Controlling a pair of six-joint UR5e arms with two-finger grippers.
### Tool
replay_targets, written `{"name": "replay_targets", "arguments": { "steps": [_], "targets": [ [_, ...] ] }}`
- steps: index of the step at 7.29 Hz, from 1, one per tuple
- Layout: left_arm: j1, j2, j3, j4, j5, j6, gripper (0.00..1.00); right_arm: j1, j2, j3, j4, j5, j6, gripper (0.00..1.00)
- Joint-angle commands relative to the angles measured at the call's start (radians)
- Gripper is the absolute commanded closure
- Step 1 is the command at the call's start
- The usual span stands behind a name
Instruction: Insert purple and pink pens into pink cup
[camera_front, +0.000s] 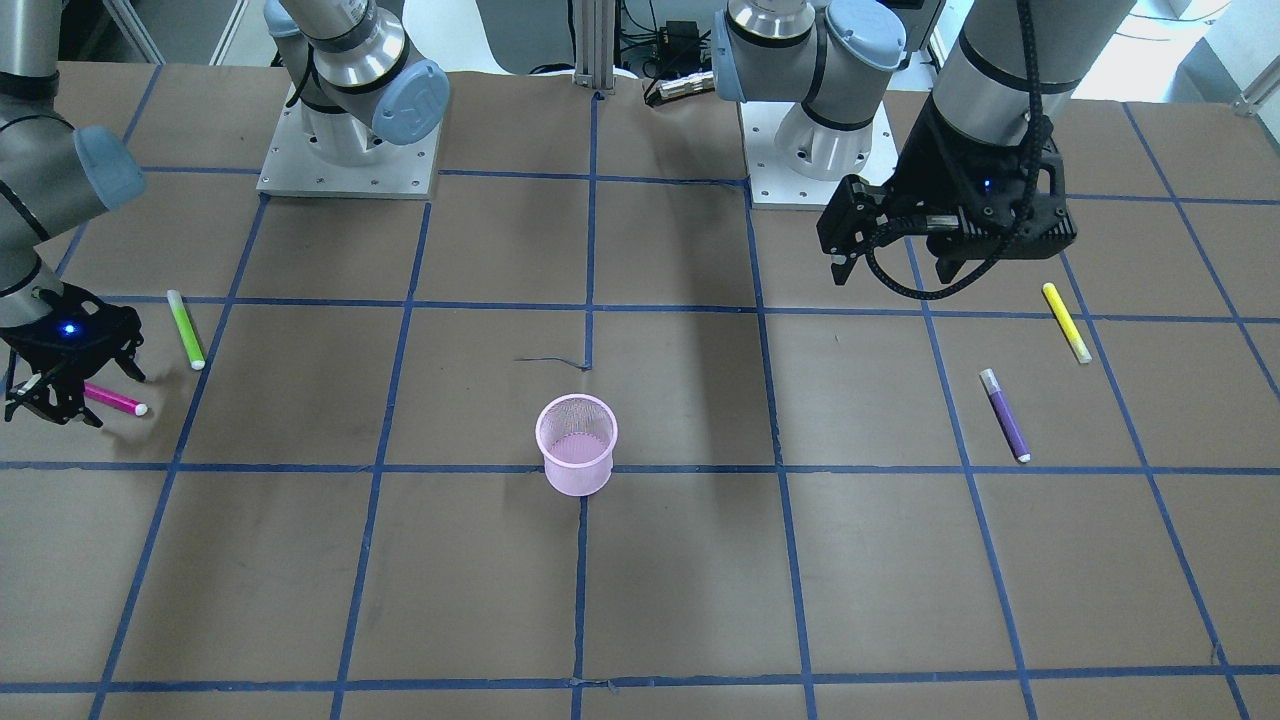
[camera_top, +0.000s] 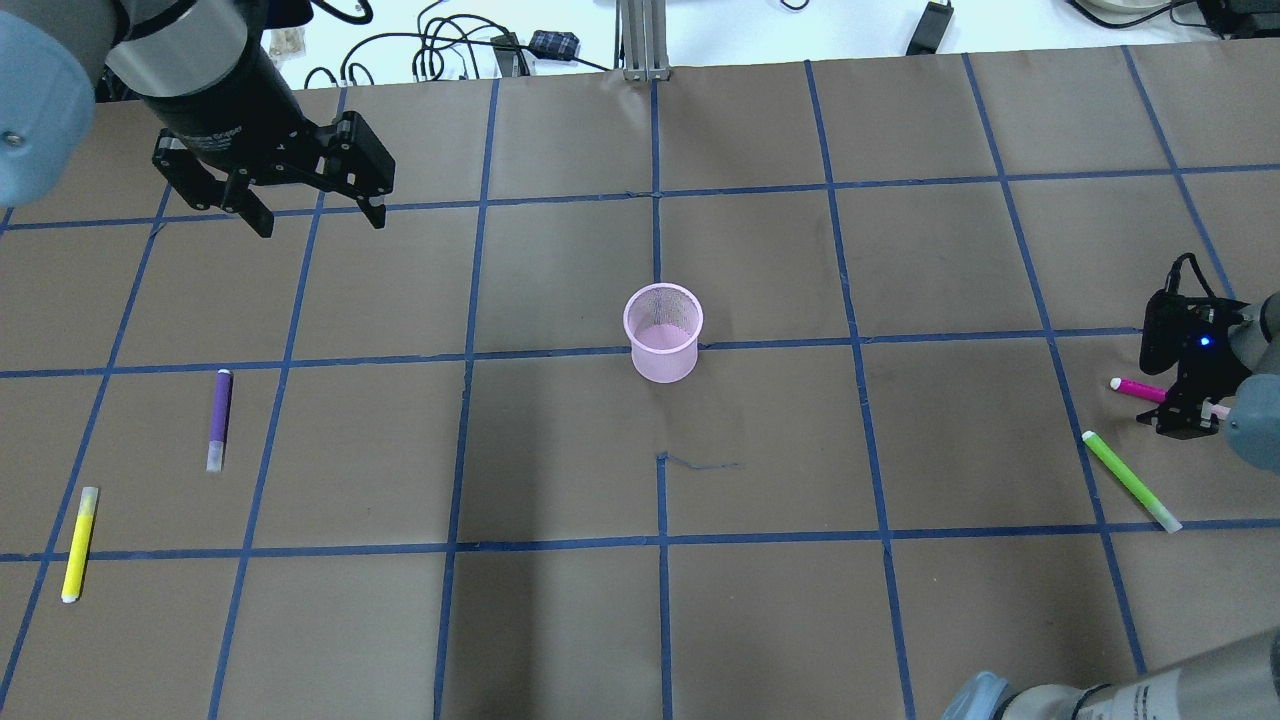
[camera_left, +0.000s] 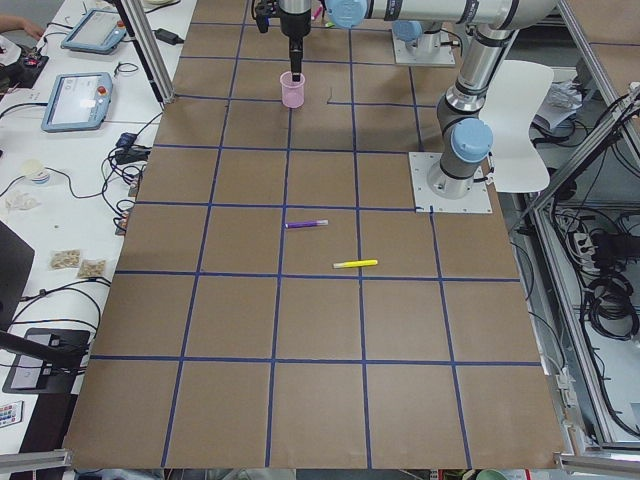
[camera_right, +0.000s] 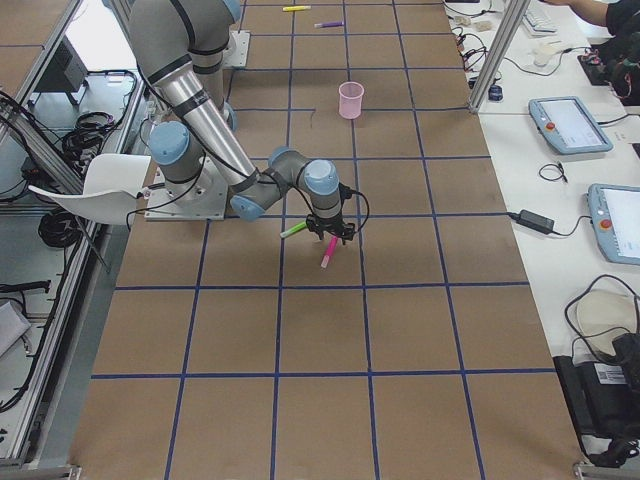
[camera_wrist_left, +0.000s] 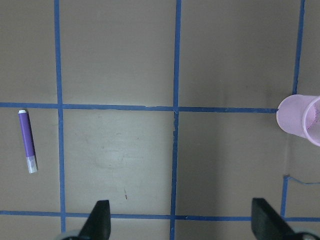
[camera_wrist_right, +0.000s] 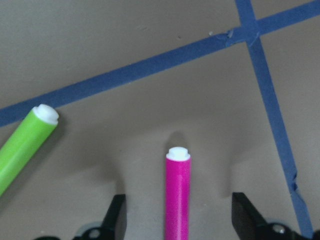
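The pink mesh cup (camera_top: 662, 335) stands upright mid-table, also in the front view (camera_front: 576, 445). The purple pen (camera_top: 219, 420) lies flat on the robot's left side and shows in the left wrist view (camera_wrist_left: 27, 141). My left gripper (camera_top: 320, 225) is open and empty, held high above the table, beyond the purple pen. The pink pen (camera_wrist_right: 178, 195) lies flat at the right side (camera_top: 1135, 388). My right gripper (camera_top: 1175, 400) is low over it, open, with a finger on each side of the pen (camera_wrist_right: 118, 216) and gaps between.
A green pen (camera_top: 1130, 480) lies close beside the pink pen, also in the right wrist view (camera_wrist_right: 22, 147). A yellow pen (camera_top: 79, 543) lies near the purple one on the left. Brown paper with a blue tape grid (camera_top: 660, 540) covers the table.
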Motion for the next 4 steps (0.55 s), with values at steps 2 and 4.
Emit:
{"name": "replay_targets", "arguments": {
  "steps": [2,4],
  "targets": [
    [0.091,-0.025,-0.056,0.003,-0.005,0.096,0.0,0.0,0.0,0.001,0.005,0.016,-0.002,0.73],
    [0.169,-0.031,-0.076,0.001,-0.003,0.247,0.0,0.0,0.002,0.004,0.006,0.018,-0.004,0.86]
  ]
}}
